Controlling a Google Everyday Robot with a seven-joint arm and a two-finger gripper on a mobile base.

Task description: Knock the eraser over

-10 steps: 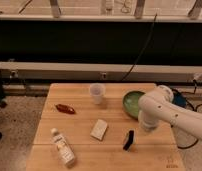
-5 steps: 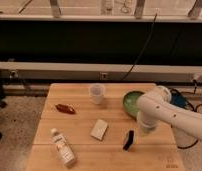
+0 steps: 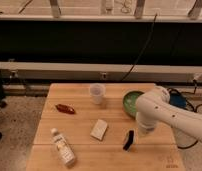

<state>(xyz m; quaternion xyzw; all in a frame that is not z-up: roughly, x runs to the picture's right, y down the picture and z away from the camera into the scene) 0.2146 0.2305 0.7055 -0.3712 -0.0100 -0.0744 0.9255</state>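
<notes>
Eraser (image 3: 128, 140) standing on edge near the front right of the wooden table (image 3: 79, 92), with the gripper (image 3: 145, 129) just beside it on the right.

Whether the fingers are parted or closed cannot be told. A low sideways sweep toward the beige block (image 3: 99, 129) should topple the slab; the push ought to meet its broad face, clear of the green bowl (image 3: 131, 102) behind.

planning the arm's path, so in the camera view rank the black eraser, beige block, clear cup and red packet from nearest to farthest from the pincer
The pincer hangs at the table's right side, beside the green bowl.
1. Thin black rectangular eraser, just left of it and lower in the picture.
2. Flat beige rectangular block, table centre.
3. Clear plastic cup, toward the back.
4. Dark red packet, far left.
</notes>
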